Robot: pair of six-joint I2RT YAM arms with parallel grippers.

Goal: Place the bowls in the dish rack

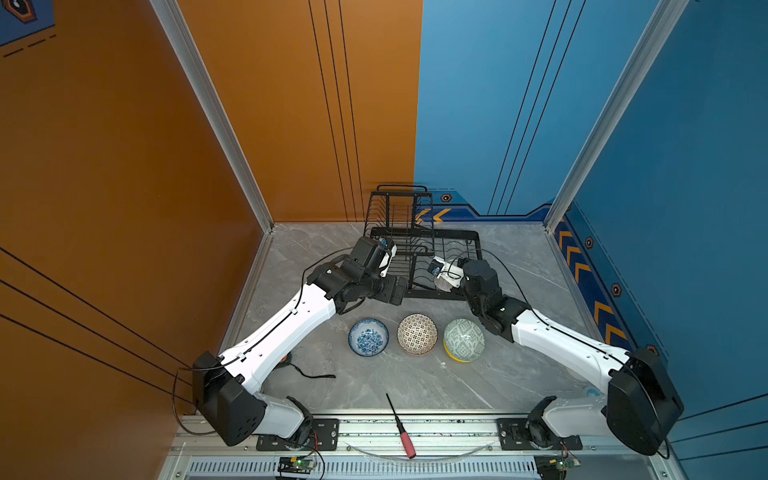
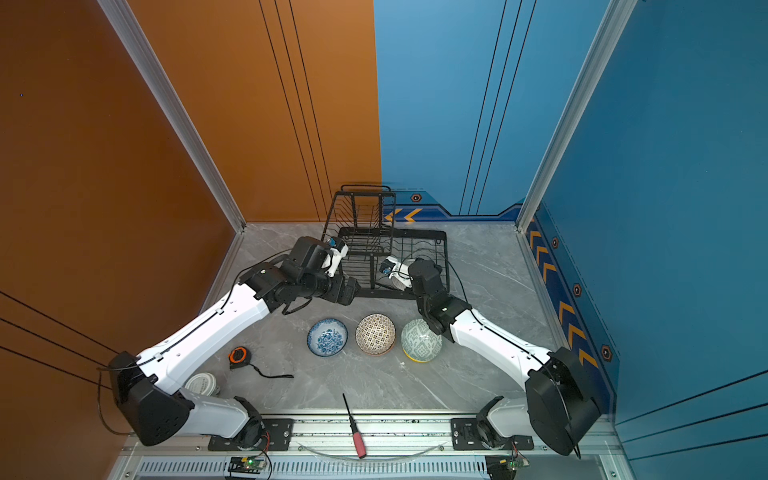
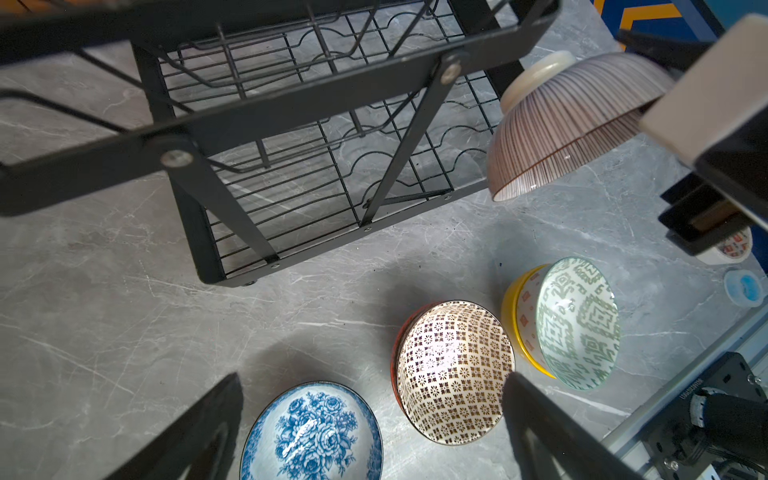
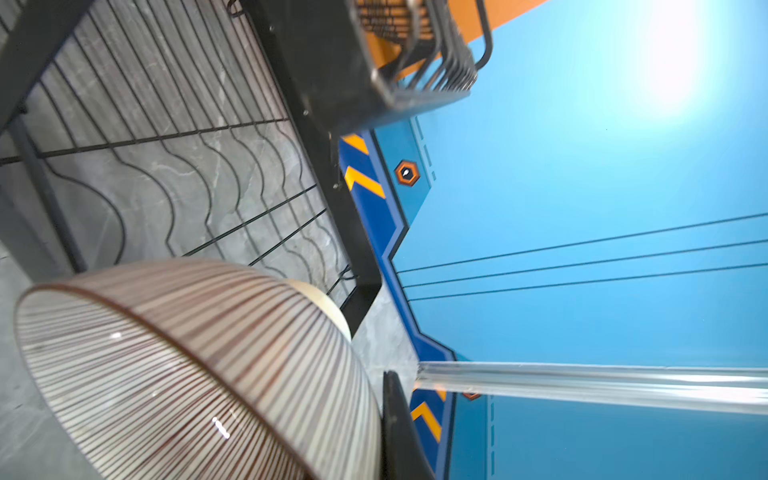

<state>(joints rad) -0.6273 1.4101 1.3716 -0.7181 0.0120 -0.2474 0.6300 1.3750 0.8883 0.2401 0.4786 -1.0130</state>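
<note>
The black wire dish rack stands at the back of the table. My right gripper is shut on the rim of the pink striped bowl. It holds that bowl tilted over the rack's slotted base, near the front edge. In front of the rack lie the blue floral bowl, the dotted bowl, and the green bowl nested in an orange-patterned bowl and a yellow bowl. My left gripper hangs open and empty above the blue and dotted bowls.
A red-handled screwdriver lies at the table's front edge. An orange tape measure and a roll of tape sit beside the left arm. Another tape roll and a blue-centred lid lie at the right.
</note>
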